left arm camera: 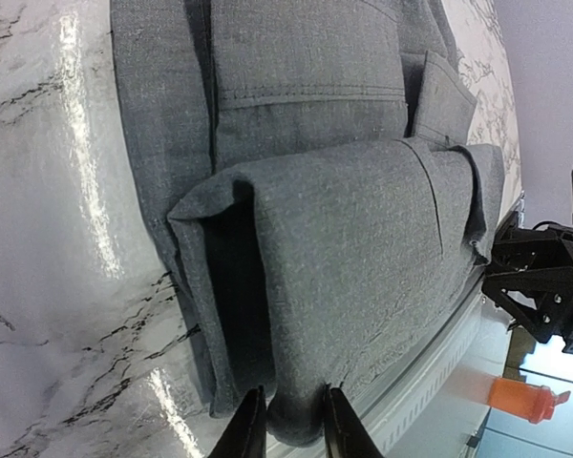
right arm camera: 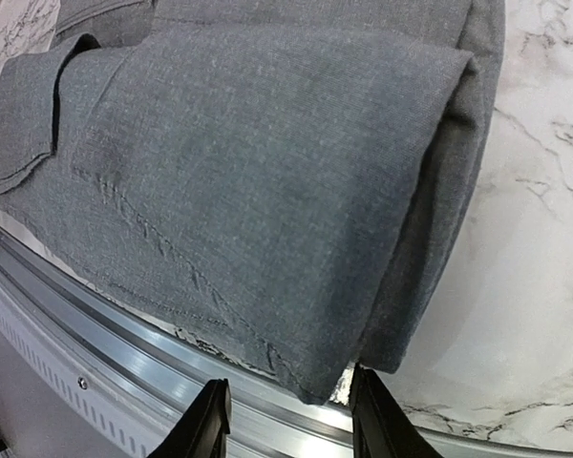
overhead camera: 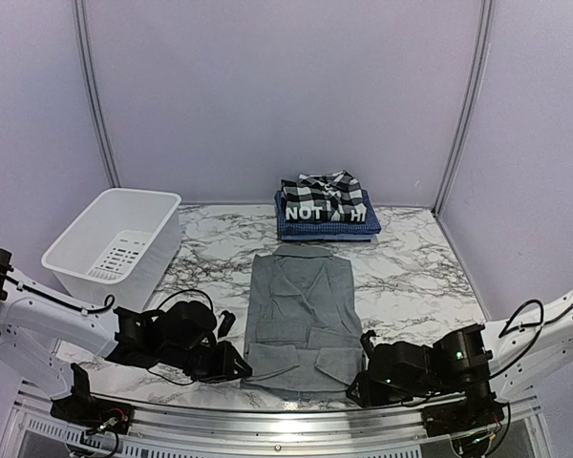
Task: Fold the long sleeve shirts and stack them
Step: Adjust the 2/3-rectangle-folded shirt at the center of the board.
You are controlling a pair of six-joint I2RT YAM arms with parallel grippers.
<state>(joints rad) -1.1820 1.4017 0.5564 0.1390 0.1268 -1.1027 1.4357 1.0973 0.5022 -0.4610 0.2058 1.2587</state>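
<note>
At the near edge of the marble table (overhead camera: 411, 258), the grey shirt (overhead camera: 301, 320) lies flat and partly folded, its collar toward the back and its sleeves folded in over the body, the hem just short of the metal rail (right arm camera: 95, 343) that trims the table. Both arms stretch low and almost level across the tabletop from opposite sides, forearms pointing inward at the two near corners of the garment. The left gripper (overhead camera: 231, 363) sits at the near-left corner; its wrist view shows the fingers (left arm camera: 251, 431) drawn close together with a bulge of the grey cloth pinched between them, the folded layers of the shirt (left arm camera: 344, 239) rising above. The right gripper (overhead camera: 363, 386) sits at the near-right corner with its fingers (right arm camera: 205, 425) partly open, holding nothing; the tip of the shirt's corner (right arm camera: 267, 162) hangs just above the gap between them, not touched by either finger. At the back of the table, well apart from the grey shirt, three folded ones are stacked: the plaid shirt (overhead camera: 325, 189) on top, the black shirt (overhead camera: 310, 212) with white letters under it, and the blue checked shirt (overhead camera: 286, 229) at the bottom. A white tub (overhead camera: 115, 243) stands at the left side.
</note>
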